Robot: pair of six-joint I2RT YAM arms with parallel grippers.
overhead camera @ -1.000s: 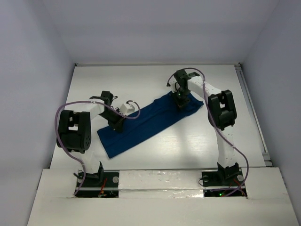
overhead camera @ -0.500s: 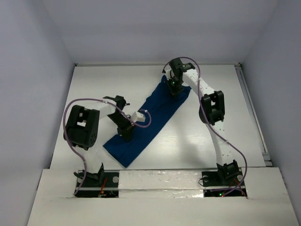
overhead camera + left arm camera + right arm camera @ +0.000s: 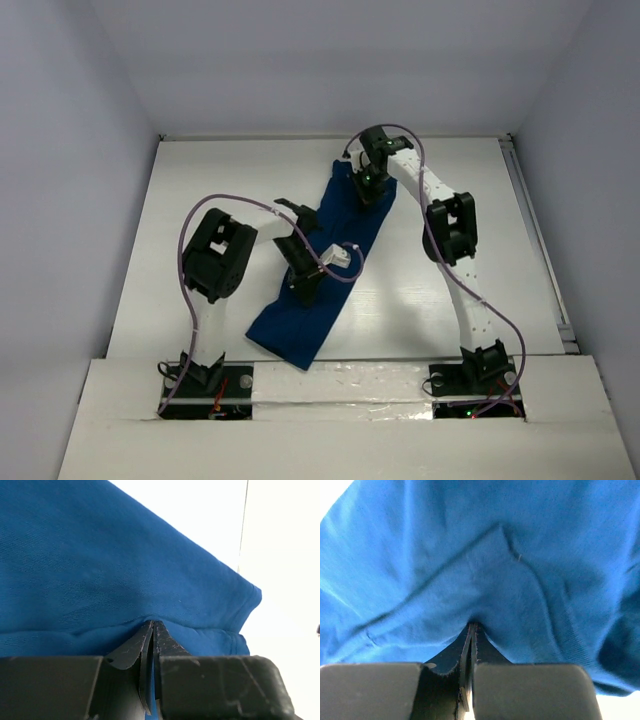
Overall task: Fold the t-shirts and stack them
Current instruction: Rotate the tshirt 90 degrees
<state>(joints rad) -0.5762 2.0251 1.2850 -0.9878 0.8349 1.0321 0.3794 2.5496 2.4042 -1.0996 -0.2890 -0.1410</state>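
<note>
The left hand (image 3: 303, 290) is pinching the blue t-shirt (image 3: 350, 228) along its near half, and the right hand (image 3: 368, 190) is pinching its far end, above the desk (image 3: 220, 180).

The t-shirt (image 3: 328, 262) is matt woven cloth; the table (image 3: 200, 180) smooth glossy white.

t-shirt (image 3: 100, 555) cropped by wrist views, folds blurred
</note>
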